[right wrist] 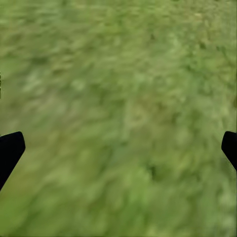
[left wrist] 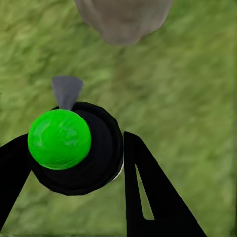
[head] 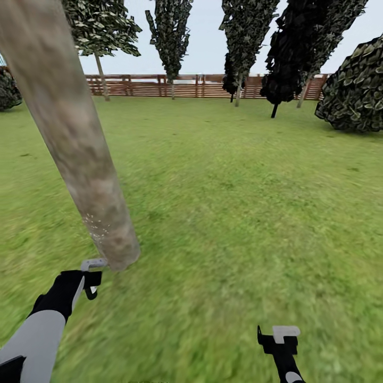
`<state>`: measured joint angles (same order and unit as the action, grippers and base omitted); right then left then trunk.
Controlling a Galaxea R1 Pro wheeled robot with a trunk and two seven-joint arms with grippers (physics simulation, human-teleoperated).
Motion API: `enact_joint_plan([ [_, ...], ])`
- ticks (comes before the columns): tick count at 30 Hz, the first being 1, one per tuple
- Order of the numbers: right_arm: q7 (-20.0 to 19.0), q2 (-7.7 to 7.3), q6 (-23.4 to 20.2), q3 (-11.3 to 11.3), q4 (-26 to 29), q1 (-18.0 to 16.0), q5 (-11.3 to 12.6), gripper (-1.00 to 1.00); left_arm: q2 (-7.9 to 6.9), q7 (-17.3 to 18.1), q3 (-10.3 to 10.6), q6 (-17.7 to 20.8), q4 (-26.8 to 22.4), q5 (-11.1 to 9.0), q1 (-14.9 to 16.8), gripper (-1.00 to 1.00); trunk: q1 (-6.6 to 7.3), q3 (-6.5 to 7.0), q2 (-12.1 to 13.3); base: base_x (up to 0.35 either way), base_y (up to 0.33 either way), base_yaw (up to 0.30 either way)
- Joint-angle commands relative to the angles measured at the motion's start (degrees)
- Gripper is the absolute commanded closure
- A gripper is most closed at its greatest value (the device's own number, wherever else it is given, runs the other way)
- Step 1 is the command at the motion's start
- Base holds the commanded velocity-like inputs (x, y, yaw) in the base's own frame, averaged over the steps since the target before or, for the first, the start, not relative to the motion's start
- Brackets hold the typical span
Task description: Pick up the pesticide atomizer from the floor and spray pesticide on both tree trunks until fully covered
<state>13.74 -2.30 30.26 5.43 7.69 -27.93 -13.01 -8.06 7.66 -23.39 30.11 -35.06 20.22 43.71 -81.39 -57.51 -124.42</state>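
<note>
A thick mottled grey-brown tree trunk leans across the left of the head view, meeting the grass floor just ahead of my left arm. Small white specks dot its lower part. My left gripper is shut on the pesticide atomizer, a black body with a green round top and a grey nozzle pointing at the trunk's base. The nozzle ends close to the trunk. My right gripper hangs open over bare grass, fingertips wide apart.
A brown slat fence closes the lawn at the back. Before it stand a leafy tree on a thin bare trunk, several dark columnar trees and a big bush at the right. Open grass stretches to the right of the trunk.
</note>
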Motion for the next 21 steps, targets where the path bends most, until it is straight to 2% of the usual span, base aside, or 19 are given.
enact_joint_plan([
  [1,0.1,0.01,0.2,0.5,0.0,0.0,-0.6,-1.0,0.06,0.5,-0.3,0.2,-0.1,0.6,0.1,1.0,0.01,-0.05,0.0,0.002,-0.273,0.273],
  [3,0.0,0.03,0.2,0.4,-0.1,0.0,-0.6,-1.0,0.06,0.5,-0.3,0.2,-0.3,0.6,0.1,1.0,0.01,-0.05,0.0,0.001,-0.273,0.275],
  [4,-1.5,0.08,0.2,0.4,0.0,0.0,-0.6,-1.0,0.17,0.5,-0.4,0.2,-0.6,0.6,0.1,1.0,0.01,-0.05,0.0,0.0,-0.273,0.276],
  [9,-15.4,-0.05,0.2,0.6,0.4,0.0,-0.5,-1.0,0.27,0.4,-0.5,0.2,-0.7,0.6,0.1,1.0,0.01,-0.05,0.0,0.006,-0.273,0.255],
  [10,-16.3,-0.08,0.2,0.6,0.4,0.0,-0.5,-1.0,0.3,0.4,-0.5,0.2,-0.7,0.6,0.1,1.0,0.01,-0.05,0.0,0.06,-0.273,0.097],
  [17,-17.0,-1.24,0.3,0.5,0.2,0.0,-0.5,-1.0,0.58,0.4,-0.7,0.2,-0.9,0.6,0.1,1.0,0.01,-0.05,0.0,0.16,-0.245,0.018],
  [21,-16.9,-1.3,0.3,0.5,0.1,0.0,-0.5,-1.0,0.58,0.4,-0.5,0.2,-0.9,0.6,0.1,1.0,0.01,-0.05,0.0,0.213,-0.209,0.214],
])
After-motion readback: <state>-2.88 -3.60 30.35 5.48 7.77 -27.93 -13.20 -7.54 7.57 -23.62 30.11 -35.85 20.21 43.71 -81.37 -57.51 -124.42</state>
